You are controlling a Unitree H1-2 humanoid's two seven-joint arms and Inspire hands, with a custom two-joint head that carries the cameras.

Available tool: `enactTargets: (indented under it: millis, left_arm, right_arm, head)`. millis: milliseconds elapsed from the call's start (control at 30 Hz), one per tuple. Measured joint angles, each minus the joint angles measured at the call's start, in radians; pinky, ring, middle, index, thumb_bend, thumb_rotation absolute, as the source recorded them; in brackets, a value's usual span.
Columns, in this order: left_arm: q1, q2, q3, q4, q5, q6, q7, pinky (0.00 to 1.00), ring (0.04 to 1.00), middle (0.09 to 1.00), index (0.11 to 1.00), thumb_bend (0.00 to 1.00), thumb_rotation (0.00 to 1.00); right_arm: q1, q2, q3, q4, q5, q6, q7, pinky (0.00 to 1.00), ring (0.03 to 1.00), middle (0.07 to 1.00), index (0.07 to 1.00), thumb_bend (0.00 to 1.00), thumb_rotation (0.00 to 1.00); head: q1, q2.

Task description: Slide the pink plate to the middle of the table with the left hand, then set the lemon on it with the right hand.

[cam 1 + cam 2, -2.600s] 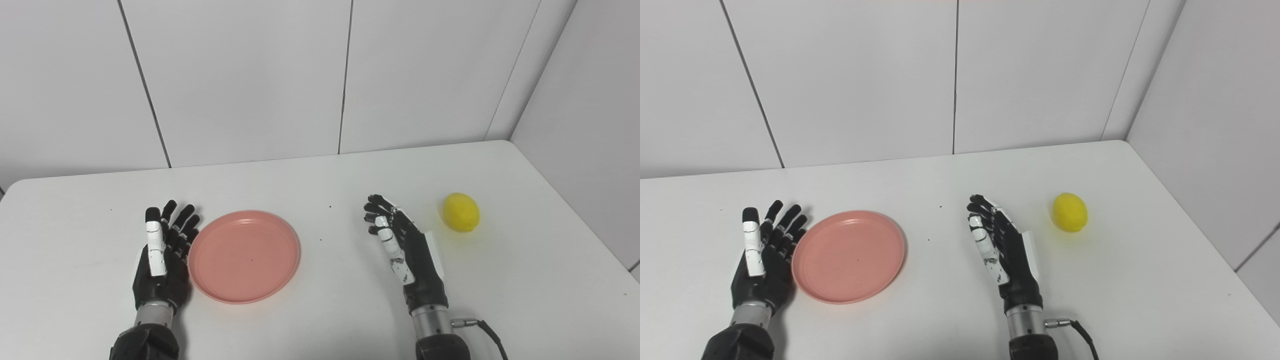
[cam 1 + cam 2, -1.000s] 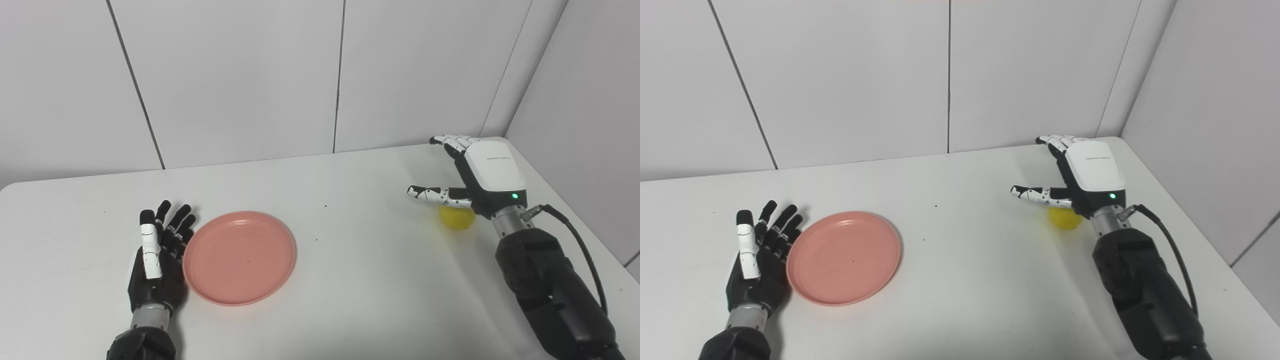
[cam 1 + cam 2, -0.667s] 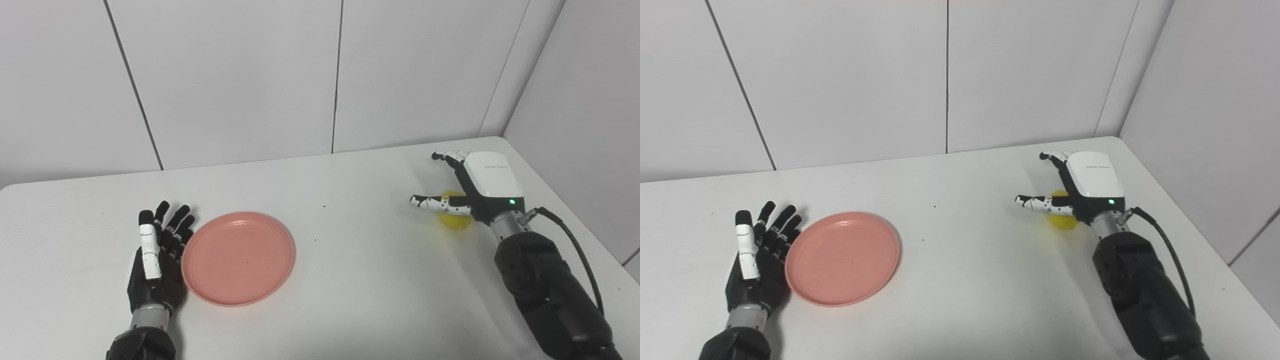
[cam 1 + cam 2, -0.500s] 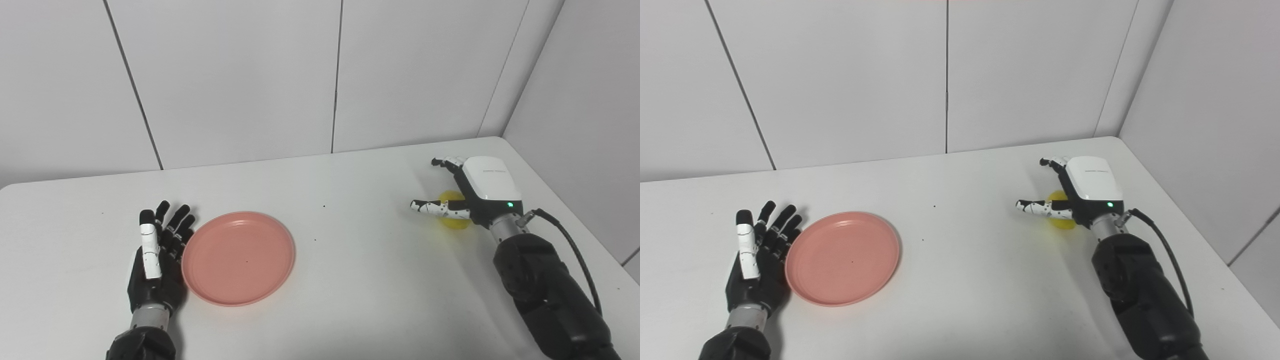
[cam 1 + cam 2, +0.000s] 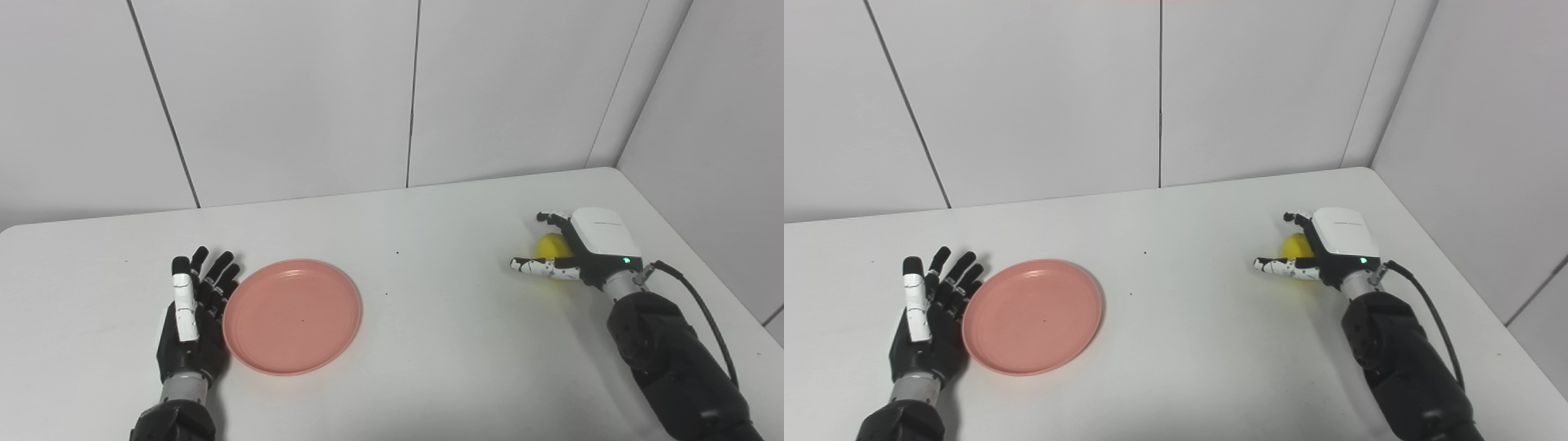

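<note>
The pink plate (image 5: 292,315) lies flat on the white table, left of its middle. My left hand (image 5: 195,318) rests open beside the plate's left rim, palm up, fingers spread. On the right side of the table, the yellow lemon (image 5: 550,247) sits under my right hand (image 5: 587,248), which is lowered over it palm down. The fingers curve behind the lemon and the thumb reaches out in front of it; they stand apart around the fruit without closing. Most of the lemon is hidden by the hand.
The white table (image 5: 429,343) ends at a rounded corner at the right rear, close to the wall panels. A black cable (image 5: 704,306) runs from my right wrist along the forearm.
My right hand has dropped lower over the lemon, its fingers curling round it. The left hand and the pink plate have not moved.
</note>
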Motion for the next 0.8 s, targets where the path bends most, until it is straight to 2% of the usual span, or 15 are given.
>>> enactTargets:
  millis: [400, 567, 633, 700, 800]
  left_arm:
    - [0.002, 0.0, 0.0, -0.006, 0.0, 0.007, 0.0, 0.95, 0.88, 0.853, 0.938, 0.82, 0.83]
    - [0.006, -0.001, -0.001, -0.012, 0.0, 0.009, 0.001, 0.94, 0.876, 0.85, 0.936, 0.82, 0.83]
    - [0.007, -0.001, -0.002, -0.013, 0.0, 0.01, 0.001, 0.95, 0.877, 0.853, 0.936, 0.81, 0.84]
    - [0.007, -0.001, -0.002, -0.013, 0.0, 0.01, 0.001, 0.95, 0.878, 0.852, 0.937, 0.81, 0.83]
    - [0.007, -0.001, -0.002, -0.014, 0.0, 0.011, 0.001, 0.95, 0.881, 0.857, 0.94, 0.82, 0.84]
  right_arm:
    - [-0.001, -0.02, 0.027, 0.032, 0.025, 0.0, 0.0, 0.63, 0.749, 0.782, 0.768, 0.87, 0.8]
    - [-0.001, -0.019, 0.027, 0.045, 0.051, -0.001, -0.017, 0.57, 0.687, 0.739, 0.736, 0.85, 0.74]
    - [-0.001, -0.017, 0.023, 0.061, 0.07, -0.005, -0.045, 0.53, 0.638, 0.701, 0.71, 0.84, 0.68]
    - [-0.001, -0.011, 0.016, 0.073, 0.094, -0.016, -0.08, 0.48, 0.567, 0.632, 0.658, 0.81, 0.56]
    - [-0.001, -0.002, 0.012, 0.109, 0.129, -0.059, -0.158, 0.44, 0.503, 0.563, 0.585, 0.77, 0.45]
  head:
    - [0.005, 0.008]
    - [0.009, 0.011]
    - [0.009, 0.011]
    - [0.009, 0.012]
    - [0.009, 0.014]
